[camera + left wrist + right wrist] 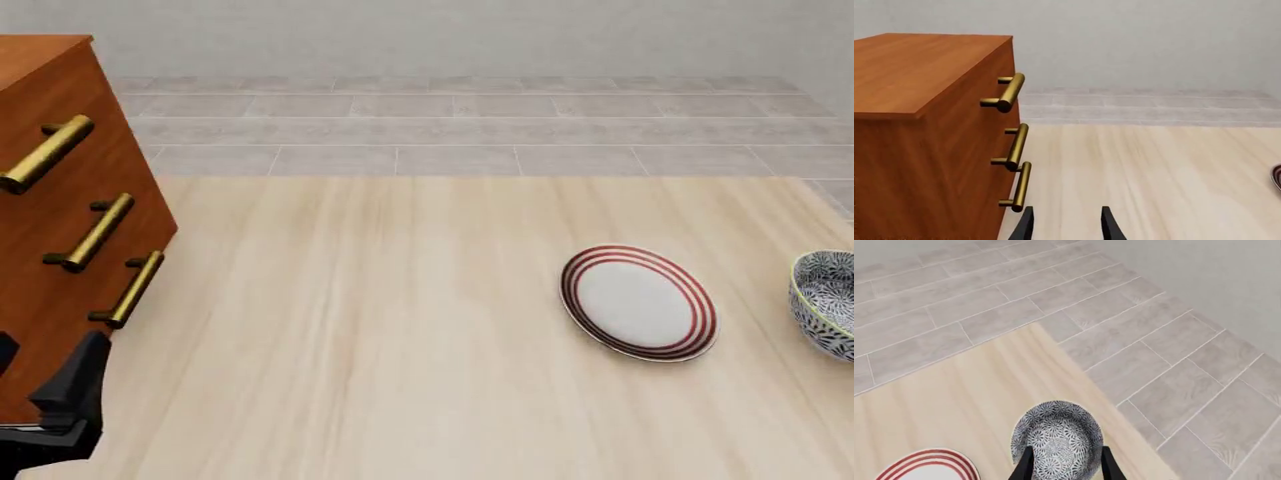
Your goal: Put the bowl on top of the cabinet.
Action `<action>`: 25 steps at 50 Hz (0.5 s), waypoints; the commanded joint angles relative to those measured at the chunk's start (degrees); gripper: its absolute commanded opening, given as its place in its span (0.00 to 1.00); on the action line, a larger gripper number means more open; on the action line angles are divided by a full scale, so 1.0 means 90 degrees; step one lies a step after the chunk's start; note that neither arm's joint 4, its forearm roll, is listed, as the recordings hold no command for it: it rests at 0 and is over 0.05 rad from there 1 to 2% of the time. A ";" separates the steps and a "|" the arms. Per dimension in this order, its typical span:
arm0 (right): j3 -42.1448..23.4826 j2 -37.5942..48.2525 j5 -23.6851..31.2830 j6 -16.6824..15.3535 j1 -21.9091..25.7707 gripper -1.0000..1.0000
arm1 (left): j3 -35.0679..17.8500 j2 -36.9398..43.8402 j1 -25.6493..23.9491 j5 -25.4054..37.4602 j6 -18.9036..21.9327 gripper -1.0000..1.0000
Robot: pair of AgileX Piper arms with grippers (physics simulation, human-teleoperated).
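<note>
- Your right gripper (1064, 467) has its two dark fingertips (1026, 465) spread apart with nothing between them, and the right wrist view shows them framing the bowl (1057, 439)
- The jaws are not yet around the wall, so judge them as still short of the bowl, not touching it
- Pick one side of the rim and bring one finger inside and one outside; a pinch on the wall should hold a deep round bowl better than trying to span its full width
- The bowl sits near the table (400, 350) edge on the right, close to the corner, with tiled floor just beyond, so press straight down and avoid any sideways shove that could slide it off
- The red-ringed plate (638, 302) lies just beside the bowl toward the centre; keep your fingers clear of its rim as you descend
- Your left gripper (1066, 225) also shows parted, empty fingers, parked low at the front of the cabinet (67, 210), close to the bottom handle (127, 290)
- The cabinet stands at the far left, well apart from the bowl, so plan a high carry across the table once you lift
- Consider drawing the left arm back first, since it sits on the approach to the cabinet top
</note>
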 commanded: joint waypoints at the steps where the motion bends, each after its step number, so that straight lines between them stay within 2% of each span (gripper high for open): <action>1: -0.0002 0.0444 -0.0265 0.0204 -0.0102 1.00 | 0.0000 0.0128 0.0014 -0.0087 0.0036 1.00; 7: -0.0130 0.0742 -0.0357 0.0250 -0.0212 1.00 | 0.0000 0.0223 0.0023 -0.0164 0.0045 1.00; 15: -0.0189 0.0907 -0.0453 0.0116 -0.0334 1.00 | 0.0001 0.0271 0.0036 -0.0205 0.0051 1.00; 16: -0.0188 0.0987 -0.0482 0.0000 -0.0337 1.00 | 0.0001 0.0279 0.0039 -0.0212 0.0049 1.00; 25: -0.0278 0.1212 -0.0578 -0.0079 -0.0515 1.00 | 0.0001 0.0282 0.0039 -0.0213 0.0053 1.00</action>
